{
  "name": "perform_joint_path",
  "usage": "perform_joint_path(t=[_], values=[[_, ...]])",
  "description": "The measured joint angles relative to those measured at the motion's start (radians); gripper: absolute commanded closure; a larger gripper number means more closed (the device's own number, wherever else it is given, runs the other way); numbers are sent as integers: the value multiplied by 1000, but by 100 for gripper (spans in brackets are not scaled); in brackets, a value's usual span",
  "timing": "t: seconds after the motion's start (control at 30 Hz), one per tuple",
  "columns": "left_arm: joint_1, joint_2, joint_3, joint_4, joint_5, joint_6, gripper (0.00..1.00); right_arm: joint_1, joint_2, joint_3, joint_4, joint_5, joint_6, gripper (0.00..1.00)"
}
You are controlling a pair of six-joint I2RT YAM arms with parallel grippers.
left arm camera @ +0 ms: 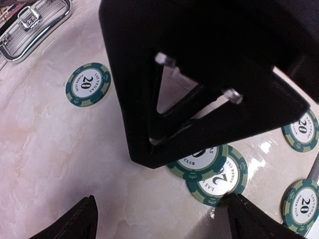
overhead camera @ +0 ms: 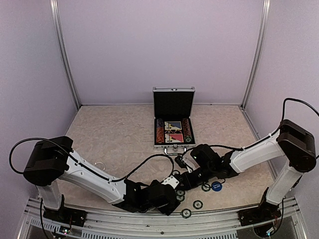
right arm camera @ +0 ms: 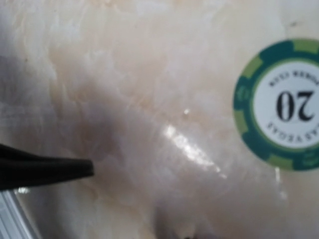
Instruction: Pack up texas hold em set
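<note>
Main risk: arm clash. Right hand hangs just over the patch the left hand faces, and its black body fills the upper right of the left wrist view. If either moves w/o the other clearing, they hit.

Left hand is wide, holds nothing. Right hand: can't tell, only one finger shows.

2nd risk: two overlapping green-and-white "20" chips lie flat on the pale marbled surface. A pinch prob drags both or skids one. The green-and-white chip at the near edge could get knocked off.

Small silver aluminium briefcase, black-lined, stands open mid-surface, beyond both hands. Free room is on the left side. The round blue disc + more chips crowd the right.
</note>
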Motion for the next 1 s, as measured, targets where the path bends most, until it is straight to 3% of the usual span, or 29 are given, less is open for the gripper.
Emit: perform_joint_path(t=[0.4, 0.77, 1.0], values=[[1, 0, 0, -5, -10, -7, 11, 1, -28, 5, -47, 1, -1, 60], [1, 0, 0, -5, -10, -14, 11, 1, -53, 34, -158, 89, 24, 65], [1, 0, 0, -5, -10, -18, 11, 2, -55, 15, -135, 72, 31, 71]])
